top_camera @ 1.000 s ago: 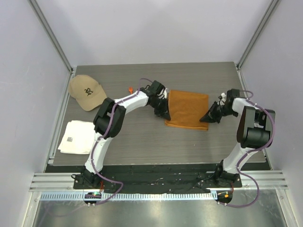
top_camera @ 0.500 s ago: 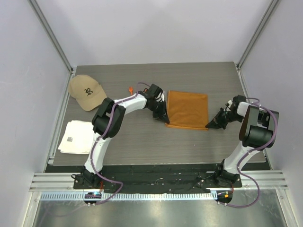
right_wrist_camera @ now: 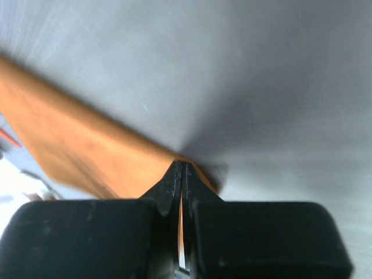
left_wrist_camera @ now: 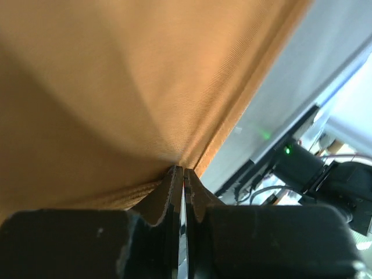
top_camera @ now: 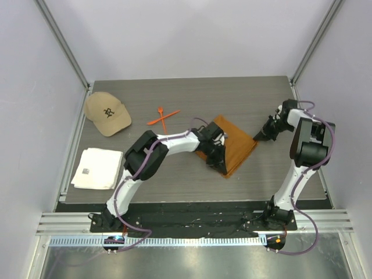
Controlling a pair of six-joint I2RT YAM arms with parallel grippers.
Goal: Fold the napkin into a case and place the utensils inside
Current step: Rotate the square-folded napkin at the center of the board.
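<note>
The napkin [top_camera: 235,142] lies flat and skewed on the tabletop [top_camera: 174,93], well to the right of the tan cap [top_camera: 107,113]. The utensils [top_camera: 163,118] lie together just right of the cap (apart from the cloth). The left end effector [left_wrist_camera: 179,171] is pressed together on the napkin's near edge, and the right end effector [right_wrist_camera: 181,165] pinches the corner farthest from the cap.

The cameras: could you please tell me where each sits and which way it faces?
Top external: above, behind the bases, looking down on the table; both arms show.
Left wrist: on that arm, facing along the left hand, shut on the napkin.
Right wrist: on that arm, facing the right hand pinching the napkin's corner.
Shared: all see the napkin.
</note>
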